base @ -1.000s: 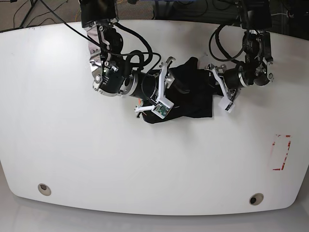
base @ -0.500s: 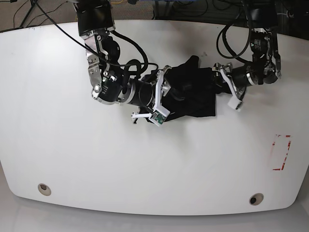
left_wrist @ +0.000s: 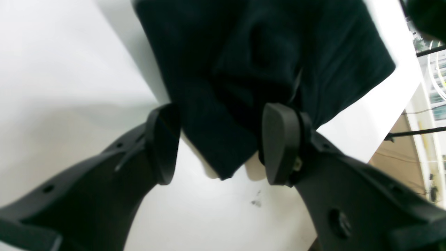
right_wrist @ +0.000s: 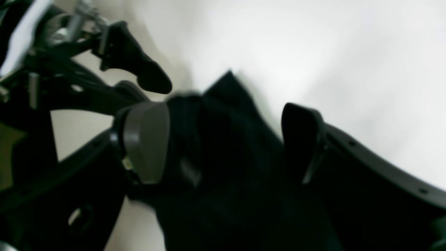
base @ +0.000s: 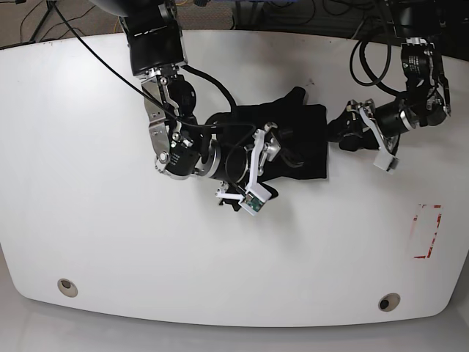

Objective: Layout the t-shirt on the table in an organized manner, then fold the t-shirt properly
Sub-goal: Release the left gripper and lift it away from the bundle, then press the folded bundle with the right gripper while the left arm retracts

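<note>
The black t-shirt (base: 297, 136) lies bunched and wrinkled near the middle of the white table (base: 110, 242). My right gripper (base: 272, 165) is over the shirt's left part. In the right wrist view its fingers (right_wrist: 146, 139) stand wide apart, and the blurred dark t-shirt (right_wrist: 226, 167) fills the gap between them. My left gripper (base: 338, 136) is at the shirt's right edge. In the left wrist view its pads (left_wrist: 278, 146) are spread, with a corner of the t-shirt (left_wrist: 223, 150) between them and neither pad pressing it. The neck patch is hidden.
A red-outlined rectangle mark (base: 427, 231) sits at the table's right side. Two metal-ringed holes (base: 67, 286) (base: 388, 301) are near the front edge. Black cables trail from both arms at the back. The table's edge (left_wrist: 400, 115) runs close past the shirt in the left wrist view.
My right gripper swung down and toward the front over the shirt and its jaws spread wider. My left arm drew back to the right, to the shirt's right edge.
</note>
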Available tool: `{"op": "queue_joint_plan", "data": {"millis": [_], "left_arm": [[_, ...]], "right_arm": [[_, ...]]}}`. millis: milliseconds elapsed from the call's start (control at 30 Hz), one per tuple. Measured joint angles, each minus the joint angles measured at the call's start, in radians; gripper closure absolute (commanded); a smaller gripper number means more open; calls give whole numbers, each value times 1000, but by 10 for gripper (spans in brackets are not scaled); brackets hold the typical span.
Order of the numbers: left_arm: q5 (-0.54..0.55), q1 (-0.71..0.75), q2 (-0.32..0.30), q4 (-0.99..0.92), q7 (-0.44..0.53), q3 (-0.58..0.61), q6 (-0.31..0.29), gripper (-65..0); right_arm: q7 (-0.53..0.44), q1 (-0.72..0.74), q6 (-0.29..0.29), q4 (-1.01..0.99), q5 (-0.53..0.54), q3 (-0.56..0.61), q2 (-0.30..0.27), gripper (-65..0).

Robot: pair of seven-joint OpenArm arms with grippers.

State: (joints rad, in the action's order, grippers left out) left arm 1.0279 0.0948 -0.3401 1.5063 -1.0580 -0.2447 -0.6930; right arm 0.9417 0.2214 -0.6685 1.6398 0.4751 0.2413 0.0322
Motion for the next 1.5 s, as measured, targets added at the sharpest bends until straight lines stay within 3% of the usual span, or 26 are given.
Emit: {"op": "queue_joint_plan", "data": {"millis": [333, 567, 767, 867, 933, 1067, 1133, 1500], "left_arm": [[43, 67, -90, 32, -3, -195, -2, -349], [32, 128, -159, 31, -8, -345, 0, -347], [35, 176, -171, 28, -7, -431, 0, -347], [36, 208, -170, 28, -3, -465, 0, -346], [33, 225, -170, 28, -10, -481, 0, -346], [28, 237, -170, 28, -11, -488, 0, -346], [29, 236, -170, 28, -11, -488, 0, -346], [29, 240, -168, 28, -10, -488, 0, -346]], "right_arm": [[-3, 98, 14, -147, -13, 106, 31, -482], [-23, 109, 10, -206, -163, 182, 58, -482], [-53, 105, -5, -247, -269, 193, 72, -479], [-55, 107, -2, -272, -300, 199, 74, -425], [-56, 104, -3, -276, -306, 199, 73, -346], [-73, 102, -5, -279, -314, 199, 72, -120], [-78, 103, -4, -280, -315, 199, 73, -41], [-77, 102, -4, -272, -314, 199, 71, -6]]}}
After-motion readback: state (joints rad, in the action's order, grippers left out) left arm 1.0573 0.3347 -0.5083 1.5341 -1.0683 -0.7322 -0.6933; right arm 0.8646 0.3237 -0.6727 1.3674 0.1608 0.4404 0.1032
